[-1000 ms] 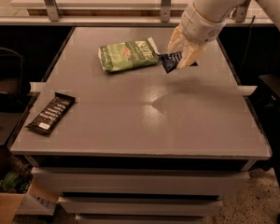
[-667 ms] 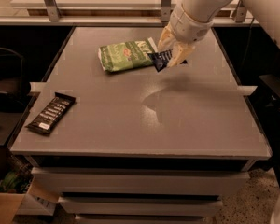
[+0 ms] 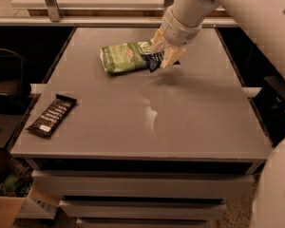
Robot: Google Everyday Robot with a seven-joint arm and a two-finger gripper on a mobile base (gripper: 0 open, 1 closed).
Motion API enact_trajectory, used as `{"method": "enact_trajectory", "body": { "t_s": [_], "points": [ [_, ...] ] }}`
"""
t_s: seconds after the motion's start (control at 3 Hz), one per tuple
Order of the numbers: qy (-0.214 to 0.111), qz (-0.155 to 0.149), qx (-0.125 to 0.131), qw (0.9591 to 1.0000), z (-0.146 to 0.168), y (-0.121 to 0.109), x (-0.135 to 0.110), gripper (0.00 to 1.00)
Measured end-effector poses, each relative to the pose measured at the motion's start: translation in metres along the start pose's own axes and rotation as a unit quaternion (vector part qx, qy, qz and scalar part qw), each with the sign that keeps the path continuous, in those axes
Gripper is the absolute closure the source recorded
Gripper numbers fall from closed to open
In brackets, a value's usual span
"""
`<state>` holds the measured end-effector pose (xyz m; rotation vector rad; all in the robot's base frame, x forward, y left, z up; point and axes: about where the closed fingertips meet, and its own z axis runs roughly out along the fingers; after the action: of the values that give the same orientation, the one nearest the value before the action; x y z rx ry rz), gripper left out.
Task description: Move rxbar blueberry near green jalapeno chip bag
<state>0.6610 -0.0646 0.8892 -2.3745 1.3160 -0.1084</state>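
The green jalapeno chip bag lies on the grey table toward the back, left of centre. My gripper hangs from the white arm at the bag's right end. It is shut on the rxbar blueberry, a small dark navy bar held tilted, its lower corner at or just above the table, touching or overlapping the bag's right edge.
A longer black-brown wrapped bar lies near the table's front left edge. Drawers sit under the table front. A cardboard box stands on the floor at lower left. A shelf rail runs behind the table.
My gripper has carried the blue bar leftward and a little lower, from right of the green bag to its right edge. The bag and the black-brown bar have not moved.
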Motion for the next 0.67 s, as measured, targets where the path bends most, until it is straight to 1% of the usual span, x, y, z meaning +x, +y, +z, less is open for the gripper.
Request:
{"method": "enact_trajectory", "body": {
  "t_s": [0.33, 0.67],
  "points": [
    [-0.002, 0.003, 0.003, 1.0, 0.01, -0.012, 0.002, 0.82],
    [0.001, 0.006, 0.009, 0.9999, 0.012, -0.022, 0.007, 0.58]
  ]
}}
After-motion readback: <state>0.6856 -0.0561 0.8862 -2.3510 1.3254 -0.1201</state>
